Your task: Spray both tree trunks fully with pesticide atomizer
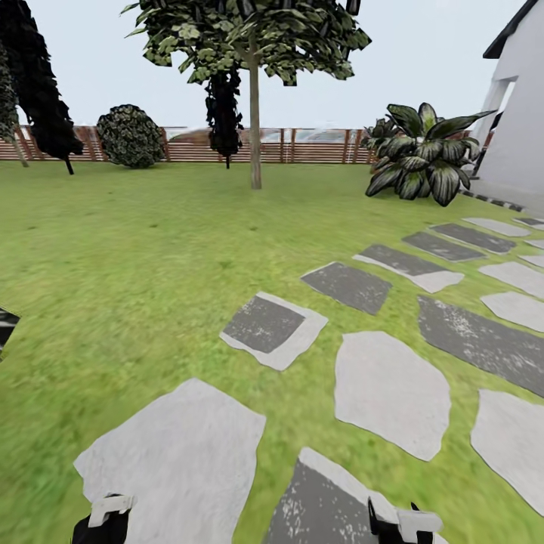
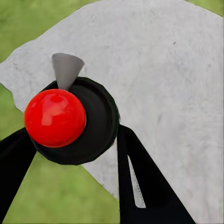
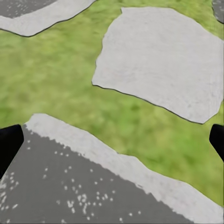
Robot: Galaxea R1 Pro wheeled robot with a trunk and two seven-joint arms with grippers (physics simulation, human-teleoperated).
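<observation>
In the left wrist view the left end effector [image 2: 70, 154] is clamped on the pesticide atomizer [image 2: 70, 119] at centre-left over a paving stone [image 2: 163, 70], while the right end effector [image 3: 112, 140] spreads wide, empty, and a tree [image 1: 255, 113] stands top-centre in the head view.

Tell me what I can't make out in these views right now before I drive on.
- Pesticide atomizer, left wrist view: seen from above; label and body hidden under its red top.
- Left claw and right claw, head view: cut off by the bottom edge.
- Tree trunk, head view: too far to tell any pesticide specks.
</observation>
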